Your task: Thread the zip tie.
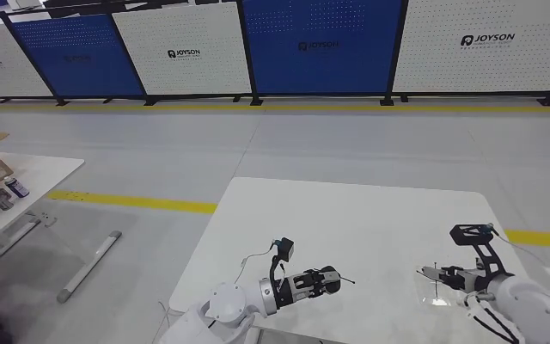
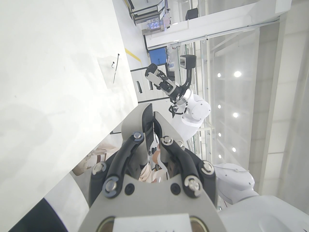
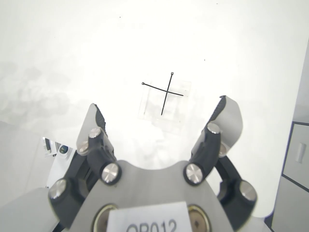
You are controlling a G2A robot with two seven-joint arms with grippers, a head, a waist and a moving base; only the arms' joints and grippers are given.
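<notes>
Zip ties, two thin black ones, lie crossed on a clear sheet on the white surface. They sit just ahead of the right tool, whose fingers stand wide apart with nothing between them. The left tool hangs well apart from that sheet, close to the surface's near edge, with its fingers pressed together. In the top view a thin dark strand juts from its tip, too fine to tell what it is. Past the surface's far edge, ahead of both tools, a grey floor carries a yellow line. It ends at blue and white pegboard panels. A second table stands off the left tool's outer side.
</notes>
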